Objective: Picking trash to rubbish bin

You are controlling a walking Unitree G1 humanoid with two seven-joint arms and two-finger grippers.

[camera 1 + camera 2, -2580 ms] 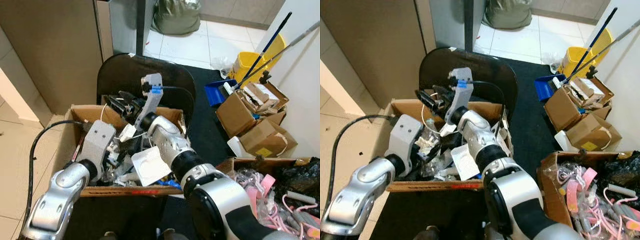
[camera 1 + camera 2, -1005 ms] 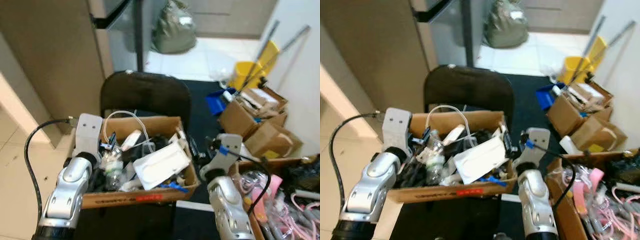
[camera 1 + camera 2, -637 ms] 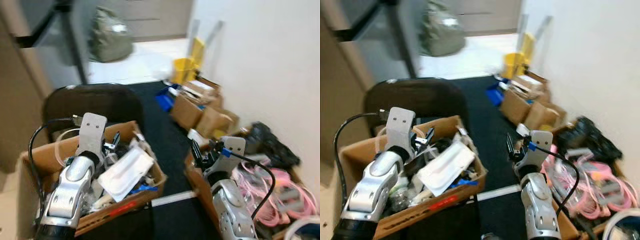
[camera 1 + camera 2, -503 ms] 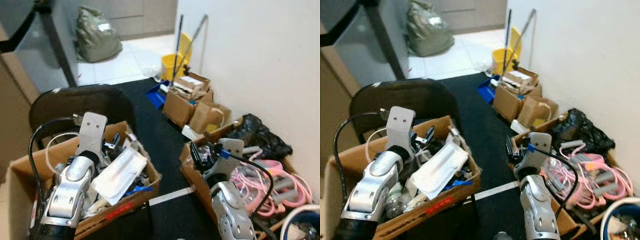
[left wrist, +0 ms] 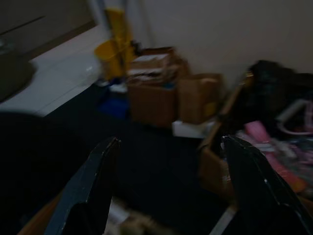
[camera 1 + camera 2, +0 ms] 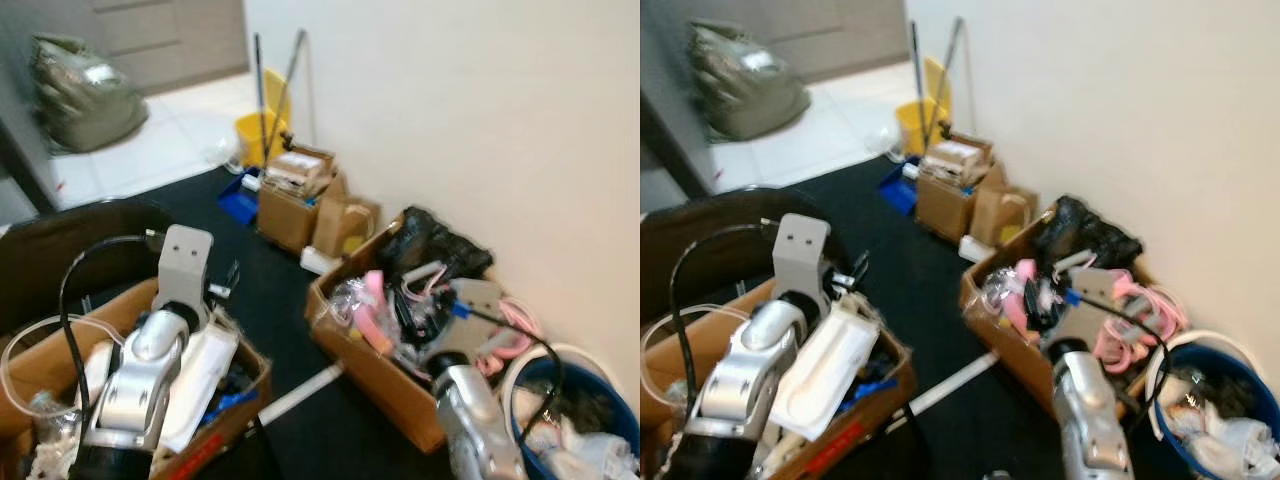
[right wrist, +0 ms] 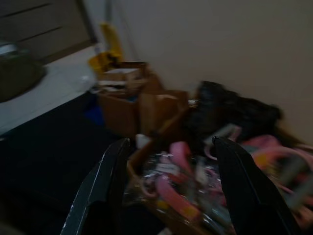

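Both the left gripper (image 5: 166, 186) and the right gripper (image 7: 168, 183) are spread wide and empty, while the blue rubbish bin (image 6: 585, 420) stands at near right, beside the box of pink items (image 6: 400, 330).

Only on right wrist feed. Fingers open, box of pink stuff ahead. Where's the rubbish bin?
Observer: A blue rubbish bin stands on the robot's right of that cardboard box, by the wall, with white trash already in it.
Operator: Left arm?
Observer: The left gripper is open and empty, above a second cardboard box that holds a white tray.
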